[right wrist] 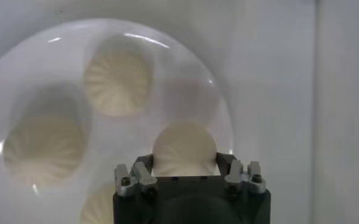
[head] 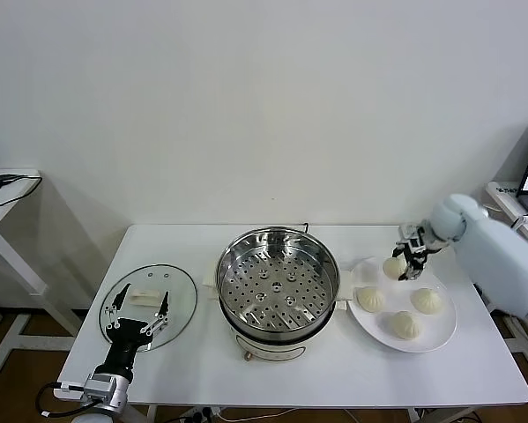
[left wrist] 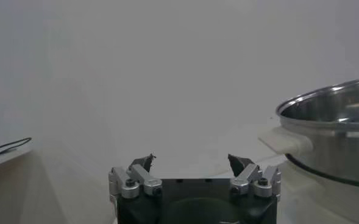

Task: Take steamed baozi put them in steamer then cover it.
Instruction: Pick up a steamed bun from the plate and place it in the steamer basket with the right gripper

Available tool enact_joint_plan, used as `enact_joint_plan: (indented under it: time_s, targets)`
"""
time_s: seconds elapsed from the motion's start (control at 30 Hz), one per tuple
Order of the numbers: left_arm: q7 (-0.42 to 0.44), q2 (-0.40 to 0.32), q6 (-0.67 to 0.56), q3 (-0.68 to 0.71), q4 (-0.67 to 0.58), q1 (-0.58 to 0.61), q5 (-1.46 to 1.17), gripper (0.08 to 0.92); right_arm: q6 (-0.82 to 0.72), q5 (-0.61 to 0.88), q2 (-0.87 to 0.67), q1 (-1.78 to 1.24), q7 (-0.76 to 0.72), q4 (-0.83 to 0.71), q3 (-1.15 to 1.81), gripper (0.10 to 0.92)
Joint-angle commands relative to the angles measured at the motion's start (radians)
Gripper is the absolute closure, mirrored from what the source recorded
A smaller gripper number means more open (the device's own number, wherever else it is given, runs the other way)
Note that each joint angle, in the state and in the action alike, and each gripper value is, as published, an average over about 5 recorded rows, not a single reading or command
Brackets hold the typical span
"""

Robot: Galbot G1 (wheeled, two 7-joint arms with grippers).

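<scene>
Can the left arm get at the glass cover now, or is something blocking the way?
Probably yes. The left gripper is open, held level and well higher than the cover, which lies flat on the table beside the steamer. Nothing lies on the cover or between it and the fingers.

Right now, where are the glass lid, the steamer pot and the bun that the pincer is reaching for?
glass lid (head: 177, 298), head view, bare glass near its right edge.
steamer pot (head: 278, 284), head view, perforated tray.
bun (right wrist: 184, 150), right wrist view, its domed top between the right pincer's fingers.
</scene>
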Motion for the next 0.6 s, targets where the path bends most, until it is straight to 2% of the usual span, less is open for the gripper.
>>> enact_joint_plan:
  time_s: [0.03,0.3,0.6]
  targets:
    - [-0.001,0.0,-0.001,0.001,-0.012,0.005,0.004,0.177,0.071,0.181,-0.143,0.277,-0.05,0.252,-0.257,0.33]
    - [-0.004,-0.001,-0.001,0.002,-0.031,0.014,0.011,0.177,0.298,0.242,-0.102,0.622,-0.121,0.45,-0.503,0.33]
    - [-0.002,0.006,0.0,-0.019,-0.027,0.013,0.009,0.177,0.482,0.252,0.143,0.754,-0.071,0.465,-0.659,0.33]
